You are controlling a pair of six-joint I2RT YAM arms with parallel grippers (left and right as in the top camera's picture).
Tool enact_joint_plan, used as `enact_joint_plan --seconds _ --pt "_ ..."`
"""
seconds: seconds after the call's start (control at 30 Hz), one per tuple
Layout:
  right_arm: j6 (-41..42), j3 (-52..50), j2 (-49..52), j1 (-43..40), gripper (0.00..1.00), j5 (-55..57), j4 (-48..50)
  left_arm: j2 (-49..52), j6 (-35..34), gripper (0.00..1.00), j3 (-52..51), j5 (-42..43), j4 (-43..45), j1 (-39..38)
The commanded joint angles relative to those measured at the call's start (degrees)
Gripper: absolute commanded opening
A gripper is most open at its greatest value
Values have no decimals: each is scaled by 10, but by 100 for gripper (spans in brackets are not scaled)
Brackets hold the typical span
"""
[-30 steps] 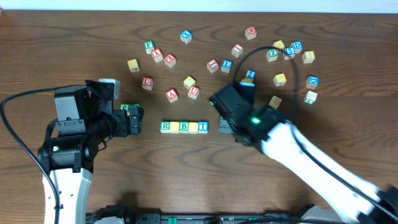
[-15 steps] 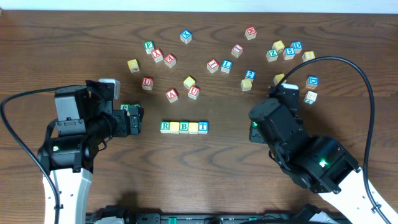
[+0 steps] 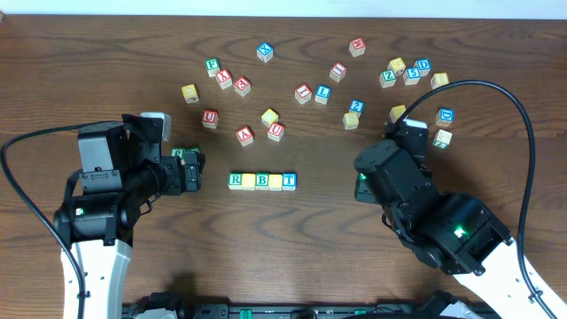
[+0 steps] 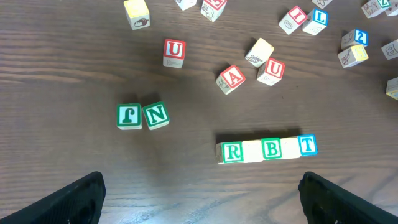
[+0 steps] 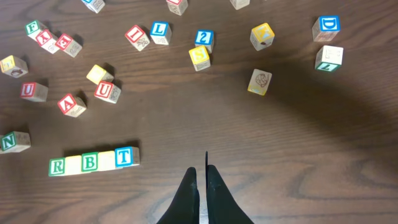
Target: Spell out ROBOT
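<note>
Two-tone machinery at the table: the left arm (image 3: pixel 97 190) wears blocky black housings over a glossy white lower link (image 3: pixel 89 266). A pale grey box (image 3: pixel 155 121) sits at its far end, and a thin black cable (image 3: pixel 27 139) loops off its side. The right arm (image 3: pixel 425 213) matches, black bulk on a white link (image 3: pixel 523 288), with a green indicator light (image 3: pixel 458 232) glowing on its casing and a long black cable (image 3: pixel 529 142) arching over it. The left gripper (image 4: pixel 199 196) shows broad, rounded matte-black fingers (image 4: pixel 78 199). The right gripper (image 5: pixel 201 171) has slim black fingers (image 5: pixel 186 196) tapering to points.
</note>
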Motion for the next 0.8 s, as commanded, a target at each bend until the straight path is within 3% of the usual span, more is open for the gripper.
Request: enact_joint_plan --seconds 0.0,0.5,0.53,0.57,0.6,0.63,0.7,0.77 --pt "8 3 0 -5 1 11 -6 -1 7 98 2 1 -2 2" --pt "-23 22 -7 -46 1 11 -35 2 7 97 2 5 16 1" --pt "-26 22 -8 -48 1 11 -35 5 7 92 2 6 16 1" --pt "-31 22 -9 -54 1 11 -35 15 7 76 1 5 13 1" --pt "-31 22 -10 -56 1 11 -35 21 7 82 -1 5 11 1" --pt "-31 22 -10 -60 1 11 -35 37 8 57 -3 5 8 1" --pt "-31 22 -11 -66 1 11 -35 64 7 25 -5 5 5 1" --pt "-31 22 -12 -71 1 11 -35 107 7 13 -6 5 -7 1"
